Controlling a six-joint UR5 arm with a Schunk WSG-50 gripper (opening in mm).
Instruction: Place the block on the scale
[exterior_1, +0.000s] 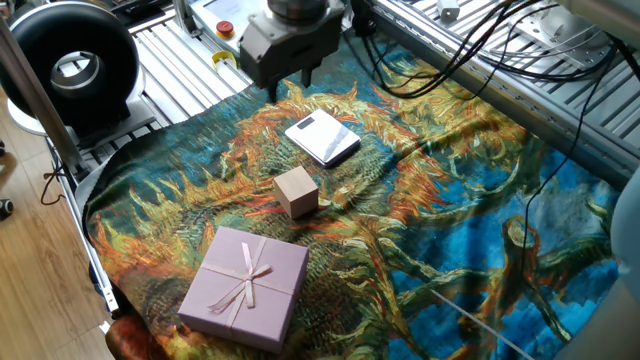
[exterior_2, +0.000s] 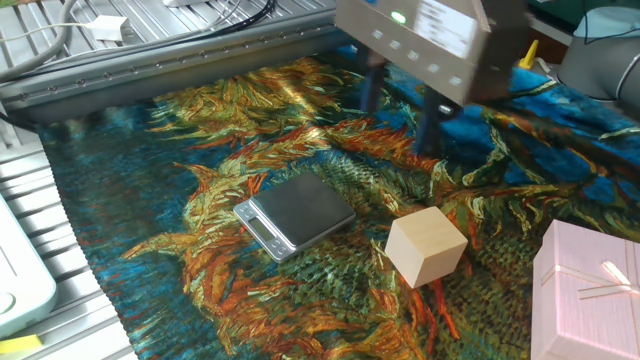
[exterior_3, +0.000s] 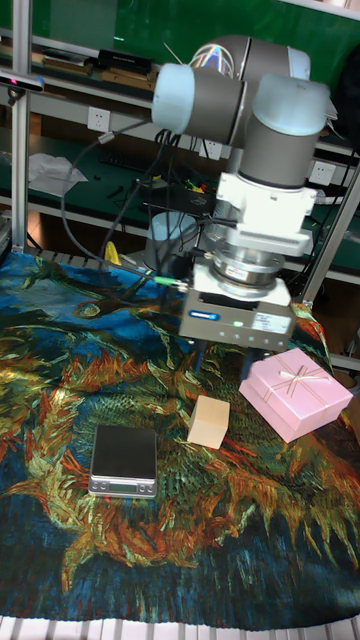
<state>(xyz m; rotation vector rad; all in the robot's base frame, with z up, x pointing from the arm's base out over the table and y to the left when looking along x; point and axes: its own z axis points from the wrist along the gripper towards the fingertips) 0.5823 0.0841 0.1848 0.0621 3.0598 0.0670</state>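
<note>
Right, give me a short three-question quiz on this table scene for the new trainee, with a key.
1. True or false: the block already sits on the scale.
2. Multiple choice: in the tall fixed view, which thing lies between the scale and the pink gift box? A) a black ring B) the block C) a yellow tag
3. Fill in: the gripper hangs above the cloth with its fingers apart, holding ____.

Key
1. False: the block rests on the cloth beside the scale, not touching it.
2. B
3. Nothing
</note>
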